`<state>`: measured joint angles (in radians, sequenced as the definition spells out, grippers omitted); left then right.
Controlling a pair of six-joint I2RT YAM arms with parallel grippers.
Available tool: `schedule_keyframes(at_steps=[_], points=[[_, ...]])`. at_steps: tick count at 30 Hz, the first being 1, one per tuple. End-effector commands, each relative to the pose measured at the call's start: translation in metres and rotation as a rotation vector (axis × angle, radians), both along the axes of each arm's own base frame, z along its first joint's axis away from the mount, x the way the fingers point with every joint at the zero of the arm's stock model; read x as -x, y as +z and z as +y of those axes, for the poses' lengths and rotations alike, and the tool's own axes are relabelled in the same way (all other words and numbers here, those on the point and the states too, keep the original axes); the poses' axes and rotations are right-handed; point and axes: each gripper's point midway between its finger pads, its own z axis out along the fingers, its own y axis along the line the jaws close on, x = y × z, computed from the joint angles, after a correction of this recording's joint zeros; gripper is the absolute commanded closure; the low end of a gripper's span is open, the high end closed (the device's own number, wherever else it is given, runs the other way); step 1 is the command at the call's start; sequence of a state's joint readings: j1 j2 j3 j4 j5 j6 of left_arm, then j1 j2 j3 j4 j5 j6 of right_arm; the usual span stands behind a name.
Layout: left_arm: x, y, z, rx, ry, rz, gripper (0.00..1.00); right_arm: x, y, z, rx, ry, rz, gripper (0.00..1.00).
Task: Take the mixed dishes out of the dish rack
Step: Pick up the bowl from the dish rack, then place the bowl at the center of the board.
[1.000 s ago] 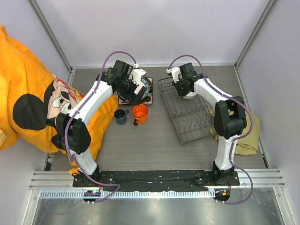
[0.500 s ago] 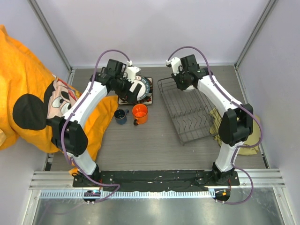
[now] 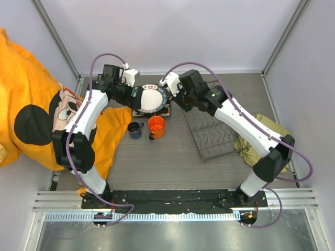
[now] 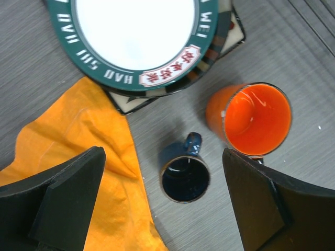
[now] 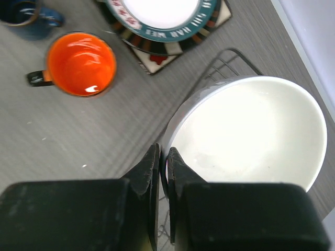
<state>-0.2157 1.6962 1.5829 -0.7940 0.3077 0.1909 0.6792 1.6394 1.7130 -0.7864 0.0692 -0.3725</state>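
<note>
The plain white bowl is the last dish not yet on the table. It hangs mouth-up over the far left corner of the dish rack, a few of whose wires show just past its rim. The right claw is pressed together on the bowl's near rim, one finger inside and one outside, so the bowl's body reaches away from the claw toward the rack. The bare table for setting it down lies the other way, to the claw's left, beside the orange mug. Beyond the mug, the round dark-rimmed plate sits stacked on the square cream plate. The right arm is stretched long, elbow out to the right and forearm slanting far-left across the rack. It is both the nearer arm and the one carrying the bowl. The left claw is spread wide and empty, hovering at the plate's left edge, beyond the small dark-blue cup next to the orange cloth. Judging from this, a short leftward carry and a lowering should clear the rack edge.
</note>
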Motion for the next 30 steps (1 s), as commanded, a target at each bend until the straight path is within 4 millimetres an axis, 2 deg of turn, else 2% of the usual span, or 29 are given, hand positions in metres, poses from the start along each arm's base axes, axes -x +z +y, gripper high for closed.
schedule_keyframes(at_steps=[1,7,8,15,17,21,28,30], points=[[-0.016,0.024,0.017,0.047,0.066,-0.086,0.00,0.023,0.039,0.007,-0.042,0.026,-0.097,0.99],[-0.030,0.026,0.042,0.056,0.148,-0.100,0.00,0.066,0.016,0.042,0.023,0.218,-0.068,0.99],[-0.031,0.027,0.045,0.059,0.162,-0.099,0.00,0.079,0.012,0.053,0.036,0.265,-0.065,0.99],[-0.036,0.023,0.050,0.071,0.181,-0.103,0.00,0.133,-0.032,0.087,0.134,0.464,-0.028,0.99],[-0.035,0.018,0.051,0.069,0.180,-0.096,0.00,0.140,-0.040,0.093,0.141,0.495,-0.025,0.99],[-0.036,0.008,0.053,0.049,0.178,-0.079,0.00,0.153,-0.069,0.101,0.158,0.555,0.028,0.99],[-0.038,0.007,0.053,0.045,0.166,-0.091,0.00,0.174,-0.114,0.118,0.188,0.652,0.098,0.99],[-0.039,0.004,0.052,0.048,0.163,-0.085,0.00,0.175,-0.119,0.123,0.193,0.665,0.101,0.99]])
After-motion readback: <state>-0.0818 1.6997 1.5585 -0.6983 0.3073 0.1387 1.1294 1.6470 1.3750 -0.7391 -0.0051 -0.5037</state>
